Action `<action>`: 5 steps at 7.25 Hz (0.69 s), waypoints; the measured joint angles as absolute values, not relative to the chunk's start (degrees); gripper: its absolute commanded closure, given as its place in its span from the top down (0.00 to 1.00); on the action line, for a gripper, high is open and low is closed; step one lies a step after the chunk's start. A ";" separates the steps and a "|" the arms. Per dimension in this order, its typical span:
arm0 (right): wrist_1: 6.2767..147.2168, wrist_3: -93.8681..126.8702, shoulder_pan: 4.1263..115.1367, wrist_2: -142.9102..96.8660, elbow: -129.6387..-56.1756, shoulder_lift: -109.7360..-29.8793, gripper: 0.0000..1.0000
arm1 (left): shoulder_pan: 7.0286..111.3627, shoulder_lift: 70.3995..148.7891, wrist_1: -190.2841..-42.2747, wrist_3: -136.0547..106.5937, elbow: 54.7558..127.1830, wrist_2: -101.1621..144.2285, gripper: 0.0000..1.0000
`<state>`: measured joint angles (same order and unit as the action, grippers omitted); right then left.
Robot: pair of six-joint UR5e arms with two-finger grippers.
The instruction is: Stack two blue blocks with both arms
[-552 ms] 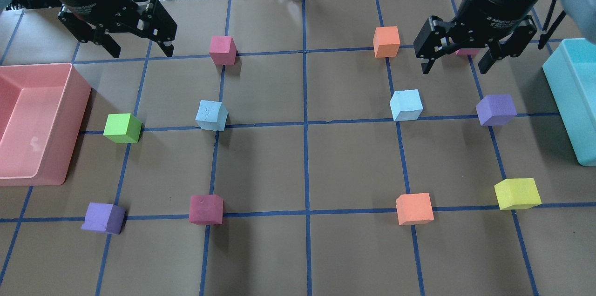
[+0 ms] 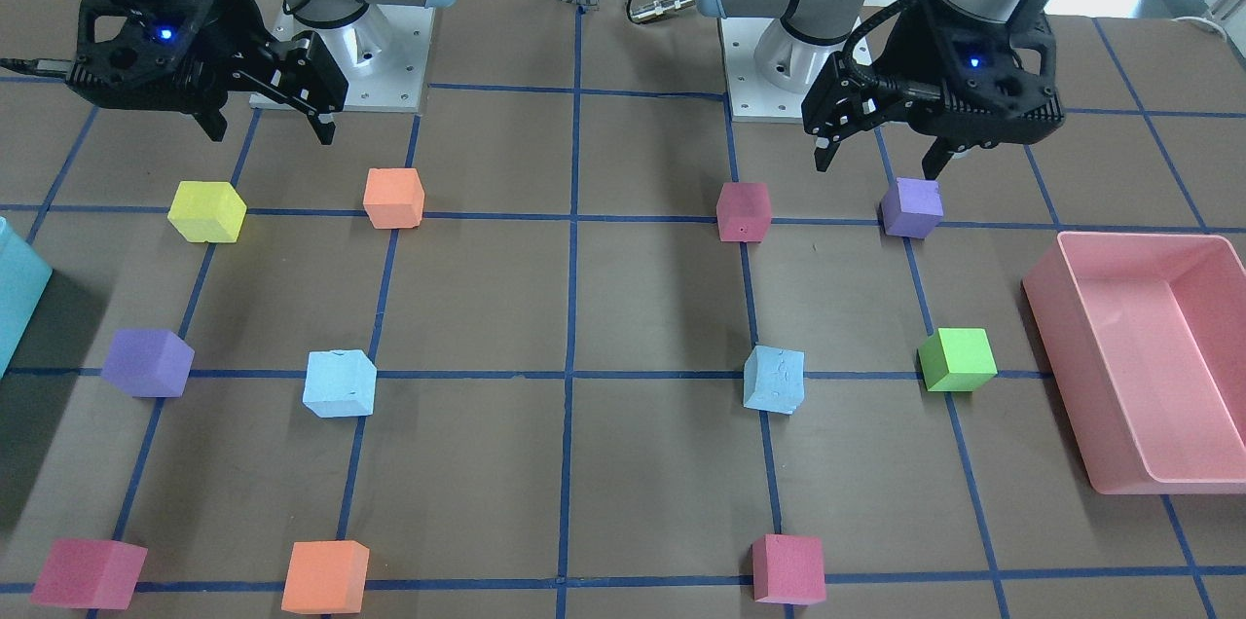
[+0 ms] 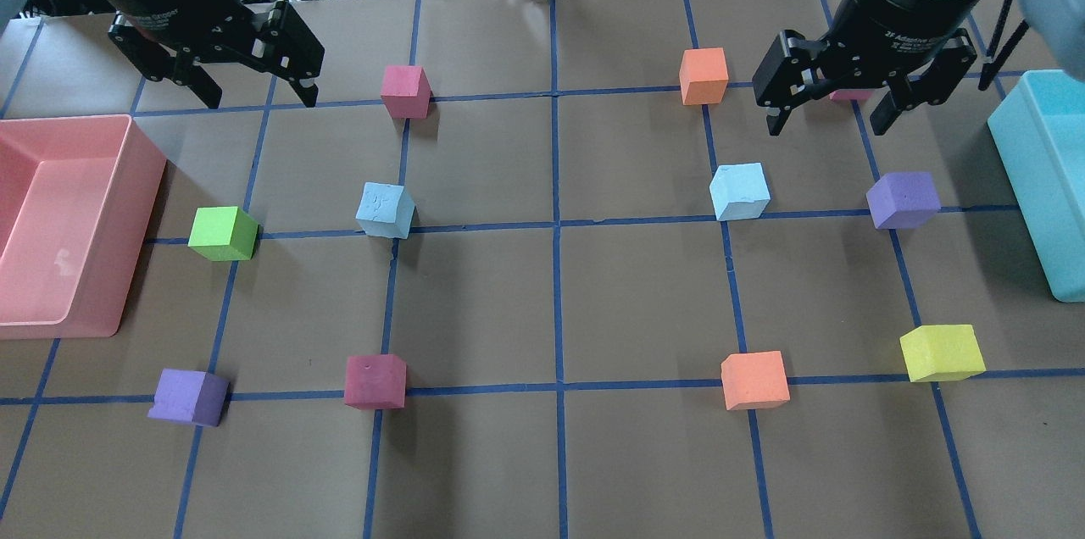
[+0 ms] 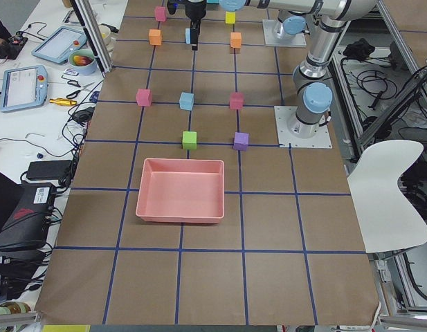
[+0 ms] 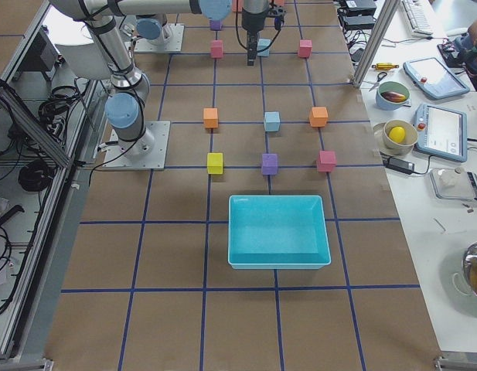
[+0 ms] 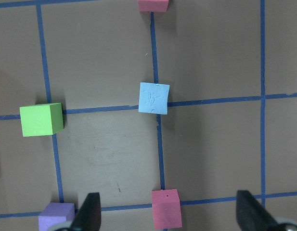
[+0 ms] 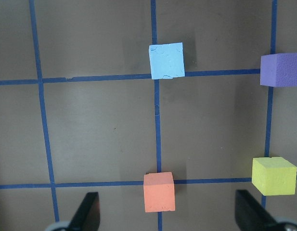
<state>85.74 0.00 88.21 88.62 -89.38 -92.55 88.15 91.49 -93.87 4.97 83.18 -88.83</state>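
Two pale blue blocks lie apart on the brown grid table, one on the left half [image 3: 386, 210] and one on the right half [image 3: 739, 191]. In the front view they show at the right [image 2: 775, 380] and at the left [image 2: 340, 383]. My left gripper [image 3: 253, 90] hangs open and empty over the far left, well behind its block. My right gripper [image 3: 829, 119] hangs open and empty, behind and to the right of its block. The left wrist view shows a blue block [image 6: 154, 97] ahead of the open fingers [image 6: 88, 214]. The right wrist view shows the other block [image 7: 166, 60].
A pink bin [image 3: 142, 183] stands at the left edge and a teal bin [image 3: 1030, 175] at the right edge. Other cubes are scattered on the grid: green [image 3: 223, 234], purple [image 3: 904, 200], orange [image 3: 703, 75], pink [image 3: 405, 91], maroon [image 3: 375, 381], yellow [image 3: 941, 352].
My left gripper has shifted very slightly. The right gripper and all the blocks stand where they were.
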 measured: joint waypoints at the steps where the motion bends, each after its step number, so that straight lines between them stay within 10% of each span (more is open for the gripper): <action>1: 85.79 0.00 88.23 88.60 -89.38 -92.49 1.00 | 88.15 91.49 -93.87 4.99 83.19 -88.92 1.00; 5: 85.81 0.04 88.11 88.71 -89.38 -92.50 1.00 | 88.21 90.16 -93.52 4.59 83.23 -89.00 1.00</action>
<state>85.81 0.04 88.11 88.71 -89.38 -92.50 88.21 90.16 -93.52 4.59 83.23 -89.00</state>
